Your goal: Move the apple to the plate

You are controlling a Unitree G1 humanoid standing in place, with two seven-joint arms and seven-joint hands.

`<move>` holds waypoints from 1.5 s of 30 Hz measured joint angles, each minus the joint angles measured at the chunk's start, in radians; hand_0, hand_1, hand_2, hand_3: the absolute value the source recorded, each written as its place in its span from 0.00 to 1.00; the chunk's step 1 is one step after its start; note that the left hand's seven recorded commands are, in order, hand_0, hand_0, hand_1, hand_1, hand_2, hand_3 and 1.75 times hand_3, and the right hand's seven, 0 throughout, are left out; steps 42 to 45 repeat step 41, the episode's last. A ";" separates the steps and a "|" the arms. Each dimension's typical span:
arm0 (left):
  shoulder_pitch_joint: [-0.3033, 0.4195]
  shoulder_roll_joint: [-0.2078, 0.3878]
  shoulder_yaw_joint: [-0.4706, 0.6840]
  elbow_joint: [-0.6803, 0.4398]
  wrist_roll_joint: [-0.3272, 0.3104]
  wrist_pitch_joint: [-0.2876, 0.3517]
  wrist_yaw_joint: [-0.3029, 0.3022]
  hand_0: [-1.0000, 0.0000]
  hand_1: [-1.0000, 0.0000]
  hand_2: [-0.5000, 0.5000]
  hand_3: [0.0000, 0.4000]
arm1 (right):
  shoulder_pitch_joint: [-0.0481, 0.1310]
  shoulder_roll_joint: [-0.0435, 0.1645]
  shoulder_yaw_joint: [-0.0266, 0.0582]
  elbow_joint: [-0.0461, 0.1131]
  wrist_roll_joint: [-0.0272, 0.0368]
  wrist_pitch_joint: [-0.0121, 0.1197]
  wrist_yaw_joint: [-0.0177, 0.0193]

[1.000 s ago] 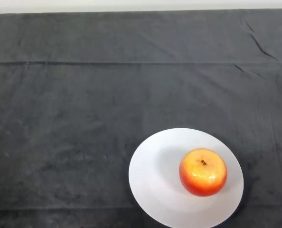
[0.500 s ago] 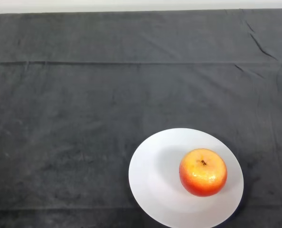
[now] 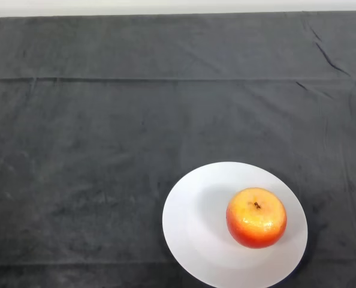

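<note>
Nothing is shifting across the last second; the apple [image 3: 256,217] is sitting upright on the white plate [image 3: 193,225], right of its middle; the dark-clothed worktop [image 3: 106,150] is lying undisturbed; no hand is showing, so its state cannot be told; the task is looking complete.

Light is even and soft across the dark cloth [image 3: 106,150]. The apple [image 3: 256,217] shows small highlights on its skin and casts a faint shadow toward nine o'clock on the white plate [image 3: 196,240], which is bright without glare.
</note>
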 measured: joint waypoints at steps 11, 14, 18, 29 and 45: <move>0.000 0.000 0.000 0.000 -0.002 0.000 0.001 1.00 1.00 0.50 0.00 | 0.000 0.000 0.0000 0.000 0.0000 0.000 0.0000; 0.000 0.000 0.000 0.000 -0.004 0.000 0.001 1.00 1.00 0.50 0.00 | 0.000 0.000 -0.0001 0.000 0.0000 0.000 0.0000; 0.000 0.000 0.000 0.000 -0.004 0.000 0.001 1.00 1.00 0.50 0.00 | 0.000 0.000 -0.0001 0.000 0.0000 0.000 0.0000; 0.001 0.000 0.000 0.000 -0.004 0.000 0.001 1.00 1.00 0.50 0.00 | 0.000 0.000 -0.0001 0.000 0.0000 0.000 0.0000; 0.001 0.000 0.000 0.000 -0.004 0.000 0.001 1.00 1.00 0.50 0.00 | 0.000 0.000 -0.0001 0.000 0.0000 0.000 0.0000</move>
